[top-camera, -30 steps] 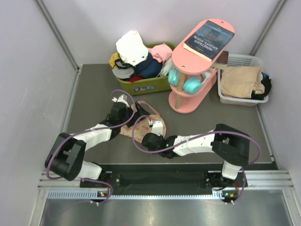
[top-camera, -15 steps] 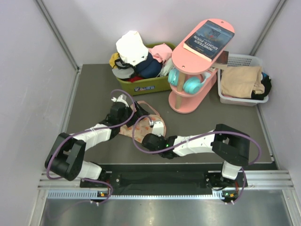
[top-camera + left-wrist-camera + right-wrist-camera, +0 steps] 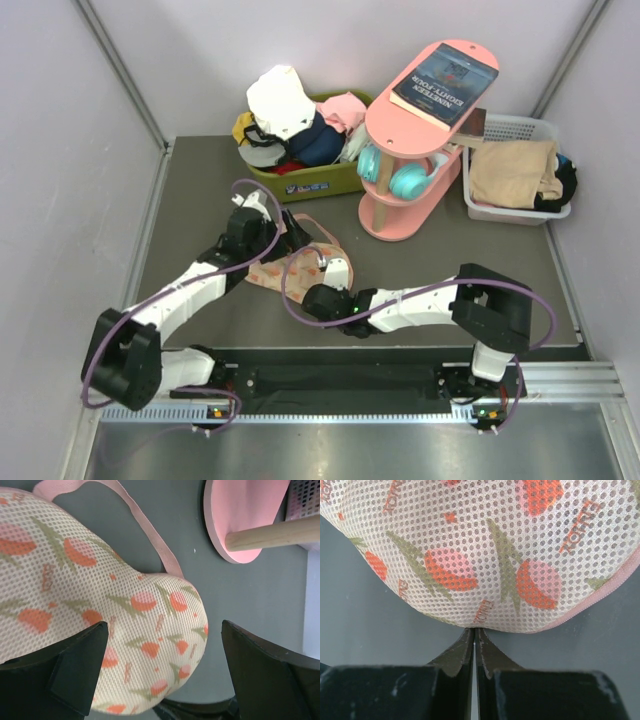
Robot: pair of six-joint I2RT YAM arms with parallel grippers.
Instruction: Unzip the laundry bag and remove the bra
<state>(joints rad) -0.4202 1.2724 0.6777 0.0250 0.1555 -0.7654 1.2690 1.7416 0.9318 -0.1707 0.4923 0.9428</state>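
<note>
Right wrist view: the right gripper (image 3: 475,630) has its two dark fingers pressed together, only a hairline slit between them. Their tips touch the rounded edge of the laundry bag (image 3: 485,555), which lies straight ahead of the closed jaws on the grey table (image 3: 365,630). Whether any of the mesh or the pink zip trim (image 3: 615,587) is caught between the tips, I cannot tell.

From the left wrist, the left gripper (image 3: 164,625) stands spread wide, one finger on each side of the bag's narrow end. The printed mesh fills most of the gap between the jaws, and nothing is clamped. The thin pink loop (image 3: 150,535) runs from the bag out over the table ahead of the jaws. Beyond the right-hand finger are the base of a pink rack (image 3: 245,515) and its wooden post (image 3: 270,532).

Seen from overhead, the bag sits between the two grippers, with the left one (image 3: 275,238) at its far-left side and the right one (image 3: 335,272) at its near-right edge. Well past both jaws stand a green bin (image 3: 310,182) heaped with clothes, the pink rack carrying a book (image 3: 445,78) and teal headphones (image 3: 400,175), and a white basket (image 3: 470,205) holding folded tan cloth (image 3: 512,170).
</note>
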